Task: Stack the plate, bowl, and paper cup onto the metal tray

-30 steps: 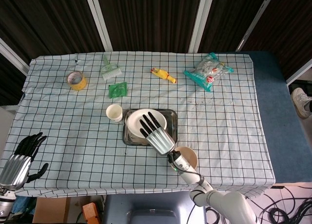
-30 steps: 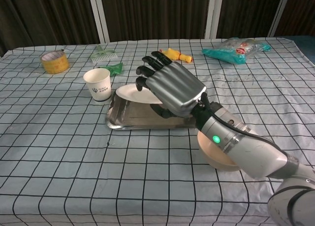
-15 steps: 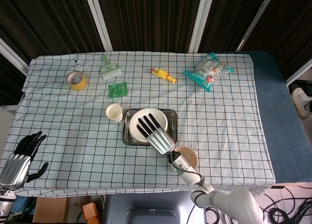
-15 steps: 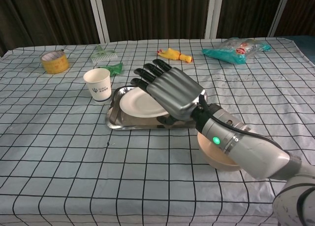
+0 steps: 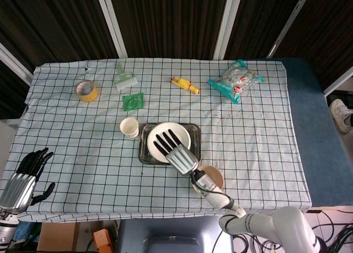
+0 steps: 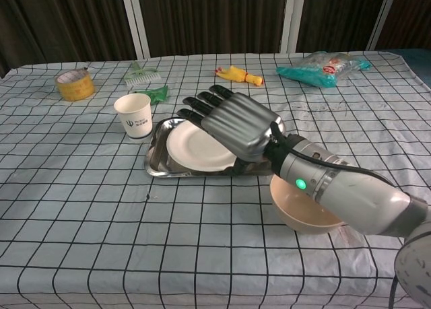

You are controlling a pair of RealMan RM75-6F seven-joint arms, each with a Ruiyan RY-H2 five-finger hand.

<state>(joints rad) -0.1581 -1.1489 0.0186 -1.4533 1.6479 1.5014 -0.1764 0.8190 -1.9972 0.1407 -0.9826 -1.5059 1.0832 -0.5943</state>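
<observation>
The plate [image 6: 199, 147], white, round and smooth, is seen lying inside the metal tray [image 6: 156, 162], a shallow rectangular pan of polished steel with a raised rim, so that a broad, flat base is offered for the items to be stacked above it. The right hand [image 6: 232, 120] is shown over the plate's near-right part with the fingers extended and spread; whether an edge of the plate is pinched beneath them cannot be told, since the underside of the hand is hidden in both views. The bowl [image 6: 304, 211], pale tan and rounded, is shown on the counter [image 6: 101, 242] just beside the tray's near-right corner, partly under the right forearm, and is judged to be the next item to go on. The paper cup [image 6: 133, 115], white, tapered and printed with a small mark, is set upright just off the tray's far-left corner. The left hand [image 5: 25, 178] is seen off the counter's near-left edge, fingers apart, nothing held. The counter is covered by a pale checked cloth.
</observation>
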